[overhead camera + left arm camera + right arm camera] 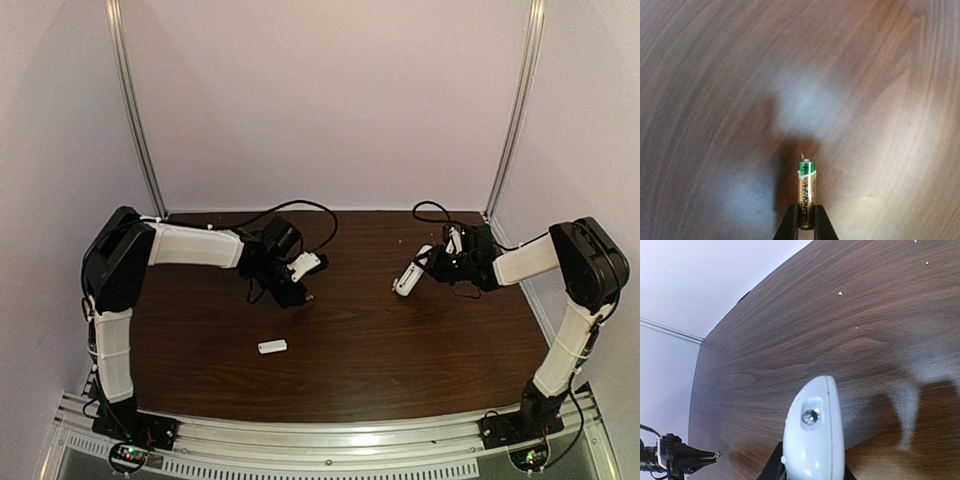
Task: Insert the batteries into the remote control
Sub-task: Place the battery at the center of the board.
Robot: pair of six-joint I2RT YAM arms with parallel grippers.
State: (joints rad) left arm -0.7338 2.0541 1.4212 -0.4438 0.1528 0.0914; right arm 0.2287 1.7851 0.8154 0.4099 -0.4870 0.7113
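Dark, smooth wood-grain counter (pixel 380 340). The left pincer (pixel 806 223) is clamped tight on one end of a slim golden metallic battery (pixel 806 192) with a green band. The right pincer (pixel 428 266) is closed on a rounded, glossy white plastic remote control (pixel 812 440), far right. A small flat white cover (pixel 272 347) lies nearer the left arm.

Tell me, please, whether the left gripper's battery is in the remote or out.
Out: the left gripper pinches the battery over the table; the remote control is apart, in the right gripper.
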